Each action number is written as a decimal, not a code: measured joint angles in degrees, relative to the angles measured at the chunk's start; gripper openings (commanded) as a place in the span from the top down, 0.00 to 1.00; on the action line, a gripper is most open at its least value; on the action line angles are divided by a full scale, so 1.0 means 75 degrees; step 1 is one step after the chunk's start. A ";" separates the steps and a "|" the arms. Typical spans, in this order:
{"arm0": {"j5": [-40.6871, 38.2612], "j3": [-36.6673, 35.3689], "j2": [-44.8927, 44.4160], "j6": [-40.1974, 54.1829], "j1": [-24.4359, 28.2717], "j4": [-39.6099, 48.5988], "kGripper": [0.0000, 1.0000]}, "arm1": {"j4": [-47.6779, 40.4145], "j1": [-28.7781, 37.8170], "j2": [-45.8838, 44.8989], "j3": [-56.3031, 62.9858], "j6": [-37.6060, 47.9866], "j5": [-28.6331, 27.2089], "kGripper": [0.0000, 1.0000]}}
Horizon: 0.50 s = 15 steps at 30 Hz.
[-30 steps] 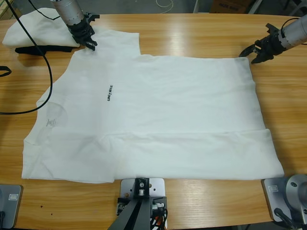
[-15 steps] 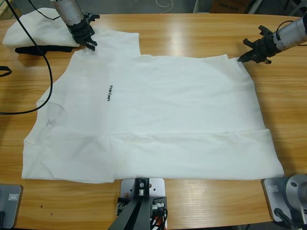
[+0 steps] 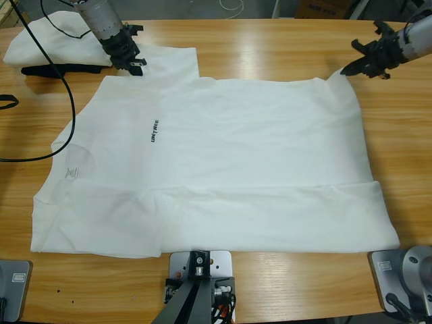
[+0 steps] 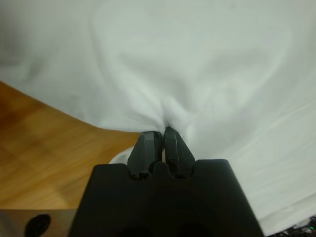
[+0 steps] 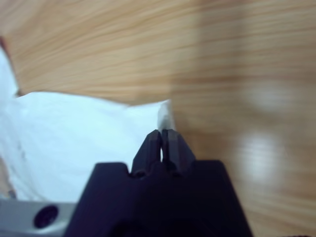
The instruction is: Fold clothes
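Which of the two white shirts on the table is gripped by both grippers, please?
The big T-shirt spread flat mid-table: left gripper pinches its sleeve, right gripper its hem corner. The other shirt lies bundled at the far corner, untouched.

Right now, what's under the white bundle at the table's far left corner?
Under the crumpled white cloth bundle a flat black item sticks out along its near edge on the wooden table. How far it runs underneath is covered.
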 measured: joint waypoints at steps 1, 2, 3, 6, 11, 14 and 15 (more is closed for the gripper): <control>-0.0048 0.0000 0.0000 -0.0054 0.0002 0.0026 1.00 | 0.0150 0.0000 -0.0110 0.0000 0.0018 0.0066 1.00; -0.0065 0.0000 -0.0002 -0.0090 0.0004 0.0043 1.00 | 0.0306 0.0000 -0.0216 0.0014 0.0031 0.0100 1.00; -0.0074 0.0000 -0.0010 -0.0115 0.0006 0.0053 1.00 | 0.0422 0.0000 -0.0328 0.0034 0.0038 0.0118 1.00; -0.0075 0.0013 -0.0160 -0.0211 0.0043 0.0071 1.00 | 0.0631 0.0000 -0.0550 0.0249 0.0042 0.0155 1.00; -0.0077 0.0022 -0.0948 -0.0255 0.0190 0.0074 1.00 | 0.0702 0.0000 -0.0822 0.0733 0.0039 0.0206 1.00; -0.0193 0.0022 -0.1561 -0.0232 0.0360 0.0076 1.00 | 0.0704 0.0000 -0.1101 0.0995 0.0018 0.0206 1.00; -0.0274 0.0057 -0.1727 -0.0207 0.0417 0.0081 1.00 | 0.0704 0.0000 -0.1179 0.1075 0.0007 0.0206 1.00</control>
